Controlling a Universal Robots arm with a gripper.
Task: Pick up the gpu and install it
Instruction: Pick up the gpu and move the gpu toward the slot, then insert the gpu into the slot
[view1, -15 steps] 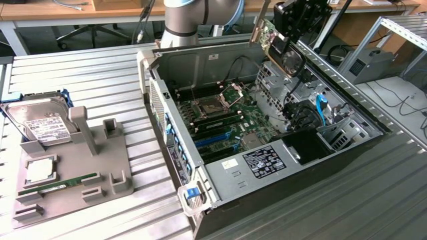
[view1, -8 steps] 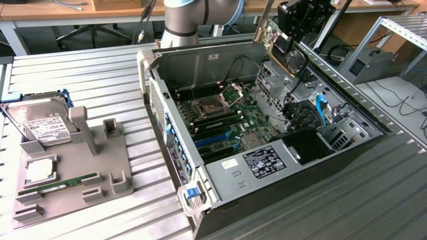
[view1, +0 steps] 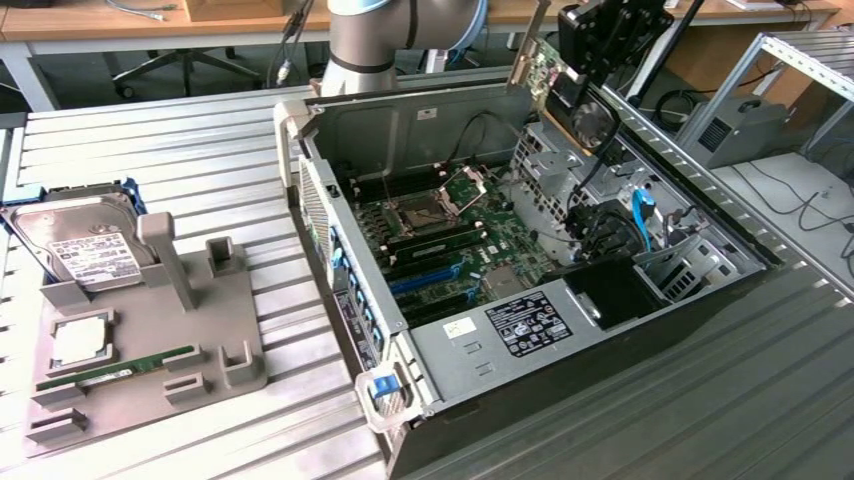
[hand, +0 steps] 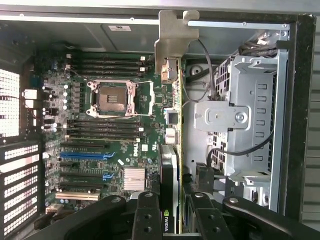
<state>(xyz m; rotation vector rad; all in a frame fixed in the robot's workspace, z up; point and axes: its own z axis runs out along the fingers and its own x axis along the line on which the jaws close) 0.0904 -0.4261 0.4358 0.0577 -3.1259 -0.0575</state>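
My gripper (view1: 595, 84) is shut on the gpu (view1: 545, 66), a flat green card with a black fan side, and holds it in the air over the far end of the open computer case (view1: 534, 350). In the wrist view the gpu (hand: 171, 150) runs edge-on away from my gripper (hand: 172, 216), its silver bracket (hand: 172, 37) at the far end. One black finger (hand: 145, 215) sits on each side of the card. Below it lies the motherboard (hand: 110, 125) with blue and black expansion slots (hand: 85, 155). The card hangs beside the board's edge, clear of the slots.
The case lies on its side on a slatted metal table (view1: 160, 140). A silver drive cage (hand: 250, 115) and cables (hand: 240, 147) sit next to the card. At the exterior view's left, a grey fixture (view1: 200, 330) carries a hard drive (view1: 87, 245), a processor chip (view1: 80, 340) and a RAM stick (view1: 114, 372).
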